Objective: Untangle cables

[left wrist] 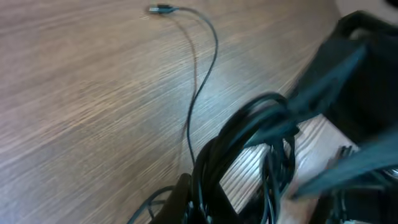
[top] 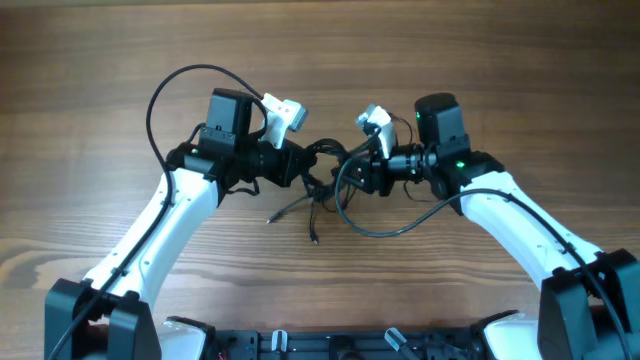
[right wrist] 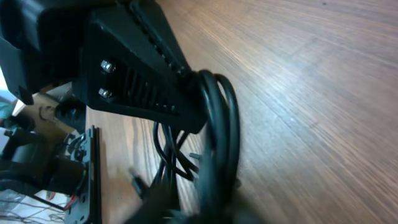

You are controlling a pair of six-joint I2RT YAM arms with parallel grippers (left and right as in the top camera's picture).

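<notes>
- While both arms met over the middle of the counter (top: 100,80), the cables (top: 322,185) sat bunched between them, right up against both.
- The left end effector (top: 300,165) was pressed together, pinching the bunch as we read it. The right end effector (top: 368,172) was partly open and closing.
- We judged the cords light, limp and quick to snag. They would be best taken by one strand near a plug (left wrist: 160,9), not at the knot.
- The bunch's long axis ran side to side between the arms, and its loose tails pointed toward the robot's base.
</notes>
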